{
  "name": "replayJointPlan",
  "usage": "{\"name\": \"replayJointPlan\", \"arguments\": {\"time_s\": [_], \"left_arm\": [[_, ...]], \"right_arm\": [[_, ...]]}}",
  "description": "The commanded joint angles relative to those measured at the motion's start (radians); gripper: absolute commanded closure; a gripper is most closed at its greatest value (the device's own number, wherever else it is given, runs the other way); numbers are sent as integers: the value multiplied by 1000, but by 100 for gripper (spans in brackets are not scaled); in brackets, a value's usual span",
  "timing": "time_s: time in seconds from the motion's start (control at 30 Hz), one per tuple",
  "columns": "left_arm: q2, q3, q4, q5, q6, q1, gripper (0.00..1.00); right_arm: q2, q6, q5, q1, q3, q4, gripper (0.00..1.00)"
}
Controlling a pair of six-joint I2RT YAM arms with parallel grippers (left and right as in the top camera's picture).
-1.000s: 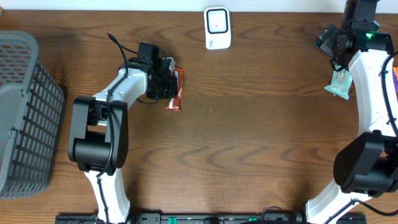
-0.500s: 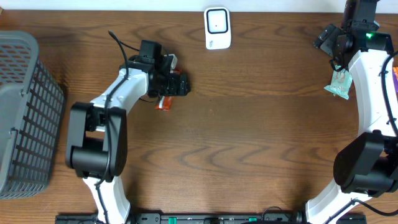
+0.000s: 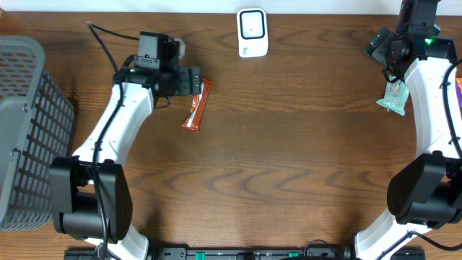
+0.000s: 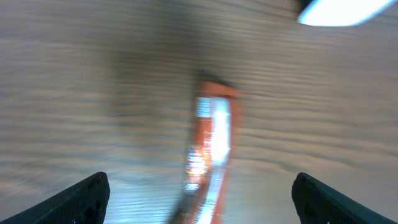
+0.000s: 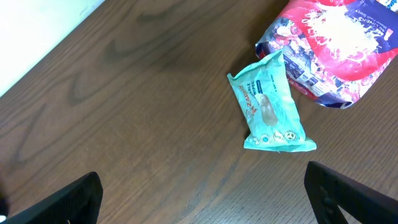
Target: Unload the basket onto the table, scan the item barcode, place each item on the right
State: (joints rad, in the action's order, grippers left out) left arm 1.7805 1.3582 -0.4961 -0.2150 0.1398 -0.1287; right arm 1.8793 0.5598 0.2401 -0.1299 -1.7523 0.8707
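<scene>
The long orange snack bar (image 3: 196, 105) lies flat on the brown wooden table (image 3: 289, 159), just beside the left gripper (image 3: 193, 81); its jaws are spread wide, holding nothing; the right gripper (image 5: 208, 202) is spread wide too.

Snack bar (image 3: 195, 105) on table (image 3: 289, 159), left of centre; scanner (image 3: 253, 32) behind, toward right; basket (image 3: 29, 130) far left; packet (image 3: 394, 97) far right.

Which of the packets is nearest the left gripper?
The orange bar, lying just beside the left gripper; the teal packet and red bag sit far right.
</scene>
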Motion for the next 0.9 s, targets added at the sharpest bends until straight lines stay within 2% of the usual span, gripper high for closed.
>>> {"name": "replayJointPlan", "arguments": {"time_s": [0.0, 0.3, 0.5, 0.67, 0.87], "left_arm": [[7, 20, -17, 190, 80, 37, 7], [13, 20, -28, 189, 135, 96, 10], [13, -8, -72, -61, 94, 87, 9], [17, -68, -116, -74, 104, 70, 1], [18, -154, -126, -146, 131, 70, 0]], "right_arm": [[6, 4, 15, 0, -1, 1, 1], [6, 4, 16, 0, -1, 1, 1], [6, 4, 15, 0, -1, 1, 1], [6, 4, 15, 0, -1, 1, 1], [6, 4, 15, 0, -1, 1, 1]]}}
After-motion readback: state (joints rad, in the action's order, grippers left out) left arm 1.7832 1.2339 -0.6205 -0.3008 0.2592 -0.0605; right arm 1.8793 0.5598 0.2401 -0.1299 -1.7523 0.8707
